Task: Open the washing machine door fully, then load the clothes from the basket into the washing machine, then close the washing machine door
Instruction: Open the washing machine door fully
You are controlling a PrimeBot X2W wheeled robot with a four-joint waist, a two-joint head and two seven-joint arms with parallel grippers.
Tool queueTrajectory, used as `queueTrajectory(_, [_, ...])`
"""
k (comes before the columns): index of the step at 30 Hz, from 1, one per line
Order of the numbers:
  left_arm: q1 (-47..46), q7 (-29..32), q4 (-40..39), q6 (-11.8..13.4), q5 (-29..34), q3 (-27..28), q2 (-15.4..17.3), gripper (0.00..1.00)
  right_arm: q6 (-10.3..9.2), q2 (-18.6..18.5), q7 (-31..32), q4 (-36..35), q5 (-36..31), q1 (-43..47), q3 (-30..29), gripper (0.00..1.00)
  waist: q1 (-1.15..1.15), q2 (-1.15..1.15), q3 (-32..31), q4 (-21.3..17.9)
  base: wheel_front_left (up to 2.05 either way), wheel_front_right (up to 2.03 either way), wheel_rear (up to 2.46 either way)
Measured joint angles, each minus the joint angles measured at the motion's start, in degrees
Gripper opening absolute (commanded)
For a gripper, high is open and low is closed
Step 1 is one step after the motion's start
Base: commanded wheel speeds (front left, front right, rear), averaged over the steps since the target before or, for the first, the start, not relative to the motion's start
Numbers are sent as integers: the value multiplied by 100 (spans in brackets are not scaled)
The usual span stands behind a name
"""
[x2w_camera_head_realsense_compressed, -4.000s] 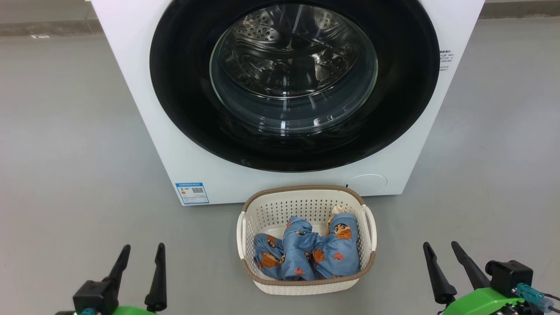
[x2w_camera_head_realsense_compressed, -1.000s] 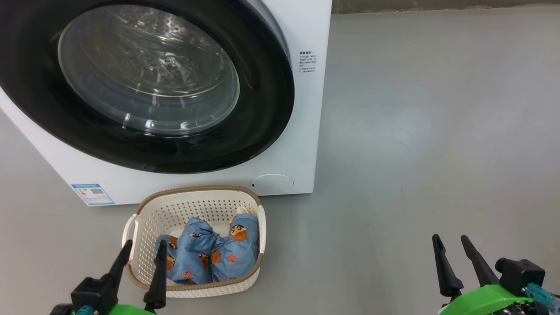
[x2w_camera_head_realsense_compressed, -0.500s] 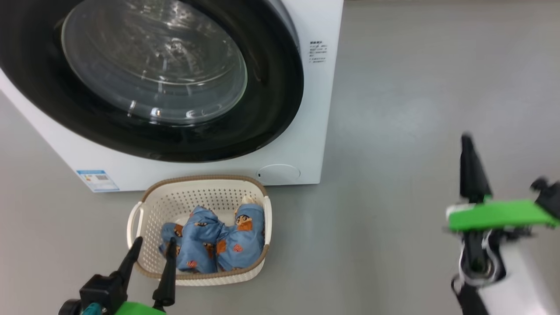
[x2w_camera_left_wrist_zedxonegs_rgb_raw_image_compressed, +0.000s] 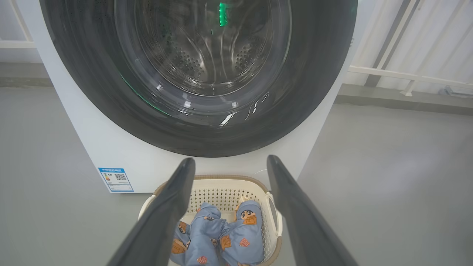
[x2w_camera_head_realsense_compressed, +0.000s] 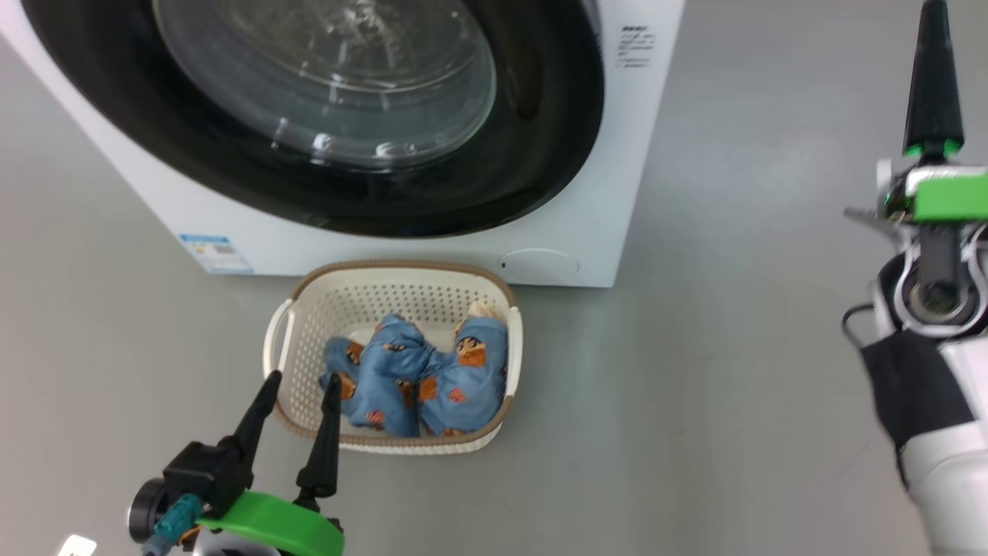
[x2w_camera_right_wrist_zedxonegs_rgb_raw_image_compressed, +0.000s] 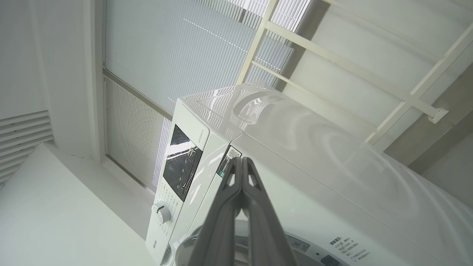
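Observation:
The washing machine (x2w_camera_head_realsense_compressed: 641, 154) stands at the upper left, and its door (x2w_camera_head_realsense_compressed: 556, 139), black-rimmed with a glass bowl, lies shut against its front. Before it on the floor sits the basket (x2w_camera_head_realsense_compressed: 397, 268) holding the blue printed clothes (x2w_camera_head_realsense_compressed: 421, 382). My left gripper (x2w_camera_head_realsense_compressed: 302, 382) hovers open at the basket's near left corner, with nothing between its fingers. The left wrist view looks between its open gripper (x2w_camera_left_wrist_zedxonegs_rgb_raw_image_compressed: 231, 162) at the door (x2w_camera_left_wrist_zedxonegs_rgb_raw_image_compressed: 207, 140), the basket (x2w_camera_left_wrist_zedxonegs_rgb_raw_image_compressed: 221, 179) and the clothes (x2w_camera_left_wrist_zedxonegs_rgb_raw_image_compressed: 236, 236). My right gripper (x2w_camera_head_realsense_compressed: 934, 23) is raised at the far right, shut on nothing; its closed gripper (x2w_camera_right_wrist_zedxonegs_rgb_raw_image_compressed: 242, 162) points at the machine's top corner (x2w_camera_right_wrist_zedxonegs_rgb_raw_image_compressed: 295, 122).
Bare grey floor (x2w_camera_head_realsense_compressed: 733, 347) stretches to the right of the machine. A blue label (x2w_camera_head_realsense_compressed: 216, 253) and a round flap (x2w_camera_head_realsense_compressed: 538, 265) sit low on its front. The control dial (x2w_camera_right_wrist_zedxonegs_rgb_raw_image_compressed: 161, 211) and slatted blinds show behind my right fingers. A white railing (x2w_camera_left_wrist_zedxonegs_rgb_raw_image_compressed: 406, 77) runs behind the machine.
My right arm has swung up from the lower right to the upper right, and its gripper has shut. The camera has shifted. My left gripper stays open near the basket.

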Motion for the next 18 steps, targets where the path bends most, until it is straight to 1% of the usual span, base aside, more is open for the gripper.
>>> queueTrajectory(4, [-91,0,1,0,-152,-136,-7,100,0,-368,587,89,900,-469,199,0,0,0,169,150,0,0,0])
queueTrajectory(7, [-233,-1,-11,0,-231,-193,-9,100,0,-536,1238,203,1473,-776,230,0,0,0,311,251,0,0,0])
queueTrajectory(12, [-387,-1,-77,0,-307,-252,-12,100,0,-766,2361,669,1823,-1192,411,0,0,0,555,410,0,0,0])
queueTrajectory(18, [-538,-1,-137,0,-359,-331,-15,100,0,-858,3534,1271,2104,-1749,517,0,0,0,857,556,0,0,0])
